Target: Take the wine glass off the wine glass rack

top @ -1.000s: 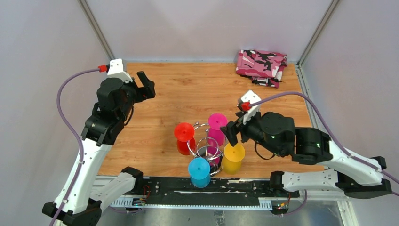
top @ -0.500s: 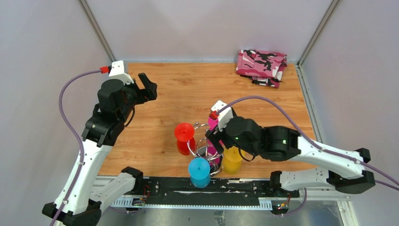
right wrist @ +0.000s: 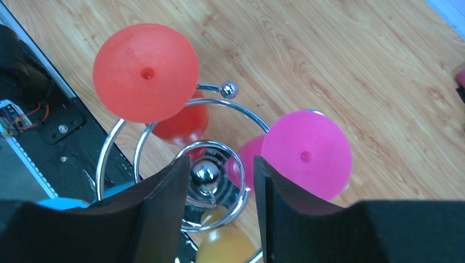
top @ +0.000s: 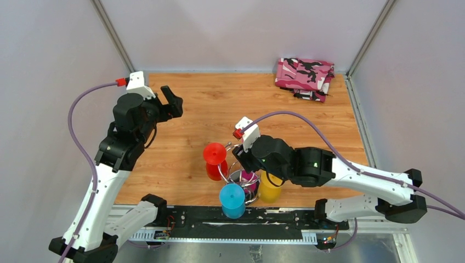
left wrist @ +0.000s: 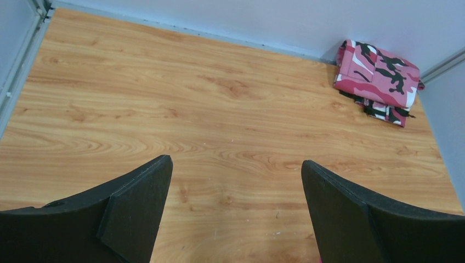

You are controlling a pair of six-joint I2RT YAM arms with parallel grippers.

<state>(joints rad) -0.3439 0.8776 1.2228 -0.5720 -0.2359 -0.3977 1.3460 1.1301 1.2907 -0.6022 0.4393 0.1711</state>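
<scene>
Top view: my right gripper point(top: 242, 160) sits low over wine glass rack point(top: 237, 178). Left gripper point(top: 171, 101) well apart.

Left wrist: fingers spread wide, only bare table point(left wrist: 230, 109) between.

Right wrist: fingers part spread, pinching nothing. Pink wine glass point(right wrist: 307, 156) hangs on rack, just outside one finger. I think best way: slide over, catch stem under foot, lift slow so loop lets go.

Tight at the rack point(right wrist: 205, 174), open beyond
Ringed by red glass point(top: 215, 154), pink glass point(right wrist: 307, 156), blue glass point(top: 232, 195), yellow glass point(top: 270, 189); bare tabletop point(top: 219, 107) behind, folded cloth point(top: 304, 73) at far right corner.
</scene>
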